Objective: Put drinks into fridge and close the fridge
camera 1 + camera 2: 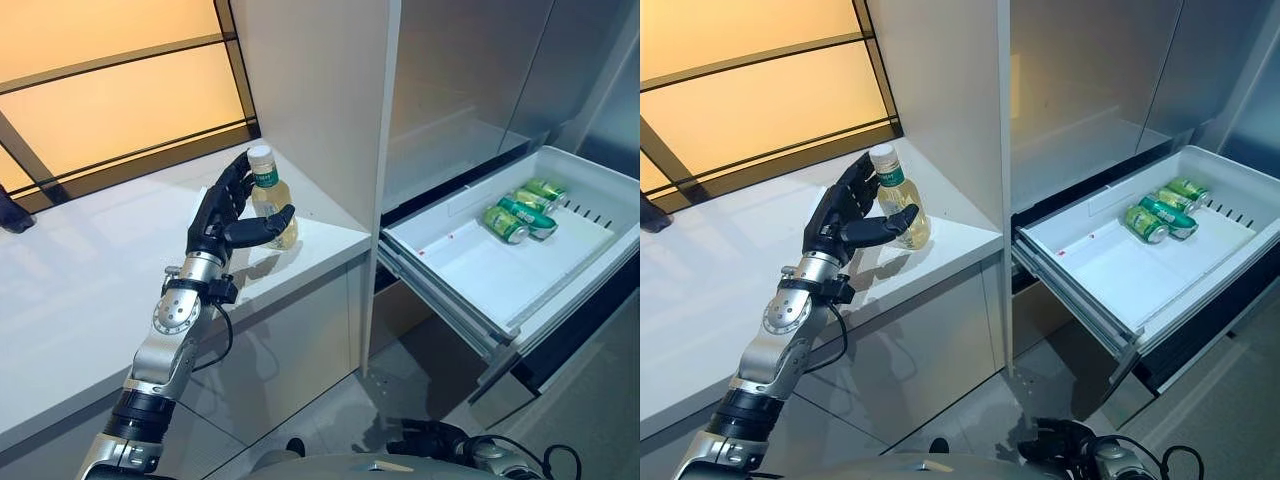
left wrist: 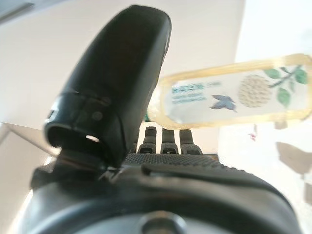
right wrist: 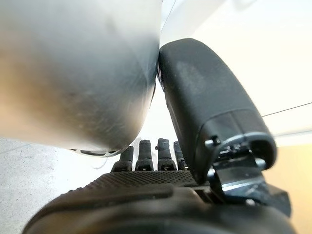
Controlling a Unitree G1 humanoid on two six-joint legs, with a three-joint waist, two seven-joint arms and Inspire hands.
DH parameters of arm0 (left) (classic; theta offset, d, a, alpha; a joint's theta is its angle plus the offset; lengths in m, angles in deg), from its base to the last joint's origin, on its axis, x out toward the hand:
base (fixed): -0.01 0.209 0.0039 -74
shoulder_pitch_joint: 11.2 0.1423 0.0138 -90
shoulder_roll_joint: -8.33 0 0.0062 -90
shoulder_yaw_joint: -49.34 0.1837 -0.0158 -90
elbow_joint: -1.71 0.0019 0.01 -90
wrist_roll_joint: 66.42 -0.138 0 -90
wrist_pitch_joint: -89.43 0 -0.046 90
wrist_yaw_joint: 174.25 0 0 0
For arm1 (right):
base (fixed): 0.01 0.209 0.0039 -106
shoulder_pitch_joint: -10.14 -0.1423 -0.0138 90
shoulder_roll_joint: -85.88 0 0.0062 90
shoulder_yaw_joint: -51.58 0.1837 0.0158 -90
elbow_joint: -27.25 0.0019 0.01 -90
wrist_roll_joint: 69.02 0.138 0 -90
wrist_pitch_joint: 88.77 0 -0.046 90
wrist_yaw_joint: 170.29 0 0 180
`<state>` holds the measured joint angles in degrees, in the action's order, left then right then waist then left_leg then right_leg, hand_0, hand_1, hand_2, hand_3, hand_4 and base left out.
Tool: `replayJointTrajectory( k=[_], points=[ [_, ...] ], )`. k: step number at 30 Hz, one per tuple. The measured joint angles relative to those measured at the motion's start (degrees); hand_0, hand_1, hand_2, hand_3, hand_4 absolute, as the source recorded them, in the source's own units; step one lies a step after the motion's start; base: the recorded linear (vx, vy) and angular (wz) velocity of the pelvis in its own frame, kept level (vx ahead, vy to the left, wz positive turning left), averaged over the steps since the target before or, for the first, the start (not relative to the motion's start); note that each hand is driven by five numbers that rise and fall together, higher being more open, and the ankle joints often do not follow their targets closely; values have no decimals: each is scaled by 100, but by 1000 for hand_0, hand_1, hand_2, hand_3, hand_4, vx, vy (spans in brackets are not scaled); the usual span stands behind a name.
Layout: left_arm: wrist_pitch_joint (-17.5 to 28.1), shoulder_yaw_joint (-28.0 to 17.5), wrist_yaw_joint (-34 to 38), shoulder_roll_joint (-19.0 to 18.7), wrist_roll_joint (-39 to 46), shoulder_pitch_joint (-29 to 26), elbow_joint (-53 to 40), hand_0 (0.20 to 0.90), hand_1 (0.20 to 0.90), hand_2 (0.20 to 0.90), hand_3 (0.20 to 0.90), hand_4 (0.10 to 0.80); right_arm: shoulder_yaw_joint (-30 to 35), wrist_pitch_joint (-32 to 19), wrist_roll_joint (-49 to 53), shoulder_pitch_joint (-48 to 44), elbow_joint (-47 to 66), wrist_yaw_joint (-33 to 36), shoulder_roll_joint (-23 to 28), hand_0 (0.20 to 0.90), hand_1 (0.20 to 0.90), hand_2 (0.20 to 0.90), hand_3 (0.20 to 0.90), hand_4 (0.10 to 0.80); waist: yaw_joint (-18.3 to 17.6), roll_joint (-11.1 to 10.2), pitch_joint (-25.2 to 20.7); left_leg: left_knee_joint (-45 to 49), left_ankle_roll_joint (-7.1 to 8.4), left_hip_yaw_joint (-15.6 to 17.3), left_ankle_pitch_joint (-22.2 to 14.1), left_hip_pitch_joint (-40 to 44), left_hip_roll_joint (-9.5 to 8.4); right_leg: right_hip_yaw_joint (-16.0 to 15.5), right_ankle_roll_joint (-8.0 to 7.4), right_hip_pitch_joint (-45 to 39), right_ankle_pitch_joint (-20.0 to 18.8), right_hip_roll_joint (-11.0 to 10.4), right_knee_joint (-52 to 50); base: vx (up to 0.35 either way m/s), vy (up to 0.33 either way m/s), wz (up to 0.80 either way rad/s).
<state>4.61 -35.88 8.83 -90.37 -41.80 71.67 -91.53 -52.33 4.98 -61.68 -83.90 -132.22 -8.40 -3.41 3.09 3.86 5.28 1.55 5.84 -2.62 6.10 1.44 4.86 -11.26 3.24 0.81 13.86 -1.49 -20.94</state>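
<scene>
While the bottle point(image 1: 267, 200) is standing upright on the white counter point(image 1: 90, 290), close to the cabinet wall, we are bringing our left hand point(image 1: 225, 215) up to it. It looks like a small plastic bottle of pale yellow drink with a light cap, so we are judging it light but smooth and a little squashy, likely to slip if pinched at the narrow neck. We are favouring a hold around the labelled middle, where the body is widest.

Our fingers point(image 1: 232, 185) are standing nearly straight along the bottle's left side, and our thumb point(image 1: 262, 227) is reaching across its front lower part. The bottle is sitting in the gap between them. We cannot tell whether anything is touching yet, and nothing is curled around it.

Our right hand point(image 3: 161, 190) is showing at the bottom edge of both eye views, hanging idle with fingers relaxed and holding nothing.

The fridge drawer point(image 1: 480, 290) is pulled out to the right, with green cans point(image 1: 520, 210) lying in its far corner.
</scene>
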Motion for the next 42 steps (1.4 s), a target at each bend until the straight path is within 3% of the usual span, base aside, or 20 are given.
replayJointTrajectory(
  k=[19, 21, 23, 24, 42],
  points=[
    [0, 2, 45, 0, 17, -13, 3, 900, 900, 900, 900, 800, 29, 6, 4, 25, 2, 7, -34, 900, 900, 900, 900, 800, -47, -92, -62, -3, -16, 124, -11, 14, 0, 121, -21, 66, -12, 6, -10, 8, 1, -3],
    [0, 1, 44, 0, 19, -14, 3, 869, 869, 869, 864, 764, 44, 6, 3, 32, 5, 7, -35, 900, 900, 900, 900, 800, -50, -94, -63, -8, -16, 125, -12, 14, 0, 125, -21, 70, -12, 5, -9, 0, 0, 0],
    [1, 2, 44, 1, 21, -15, 3, 333, 333, 333, 238, 138, 60, 4, 4, 40, 4, 7, -36, 900, 900, 900, 900, 800, -52, -95, -63, -12, -16, 125, -11, 16, -1, 131, -21, 73, -13, 5, -7, 0, 0, 0],
    [1, 2, 49, 1, 21, -17, 3, 300, 300, 300, 200, 100, 65, 4, 4, 40, 4, 7, -38, 900, 900, 900, 900, 800, -53, -97, -64, -13, -16, 124, -11, 17, -1, 133, -22, 73, -13, 6, -6, 0, 0, 0],
    [14, 83, 118, -18, -229, -179, 8, 300, 300, 300, 200, 100, 0, -32, 62, 194, 150, 21, -93, 900, 900, 900, 900, 800, -103, -176, -234, -183, -51, 271, -68, 233, -49, 429, -106, 23, -57, 5, 134, 17, 6, -7]
  ],
)
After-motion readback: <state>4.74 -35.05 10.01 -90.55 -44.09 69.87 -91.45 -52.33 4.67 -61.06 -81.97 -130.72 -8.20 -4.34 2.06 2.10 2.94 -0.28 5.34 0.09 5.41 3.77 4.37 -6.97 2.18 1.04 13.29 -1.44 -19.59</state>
